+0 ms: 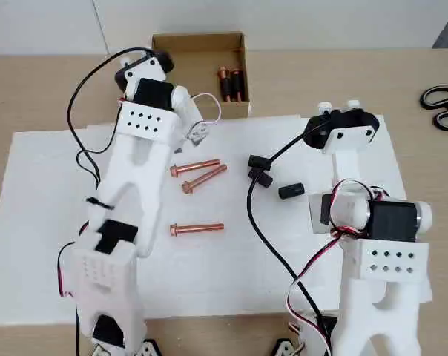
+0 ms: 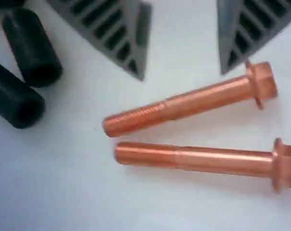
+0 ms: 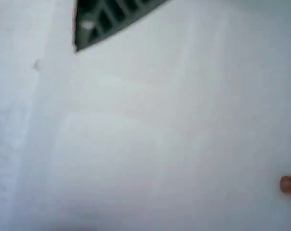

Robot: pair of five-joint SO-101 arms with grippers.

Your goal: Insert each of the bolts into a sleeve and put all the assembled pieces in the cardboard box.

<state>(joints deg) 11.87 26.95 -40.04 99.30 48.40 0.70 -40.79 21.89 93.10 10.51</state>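
Left claw (image 2: 181,72) hangs wide open over the copper bolt (image 2: 184,103) nearest the cardboard box (image 1: 198,37), with a second bolt (image 2: 203,161) just beyond. Best move: drop straight, straddle only that shank mid-length, then close. Right claw (image 1: 340,124): can't tell its state.

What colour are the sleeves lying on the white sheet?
Black; the sleeves show best in the left wrist view.

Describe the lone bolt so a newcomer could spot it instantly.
Start at the white sheet in the high view, left of centre. A slanted pair of copper bolts sits nearer the cardboard box. The lone bolt lies apart from them, farther from the box, and almost level rather than slanted.
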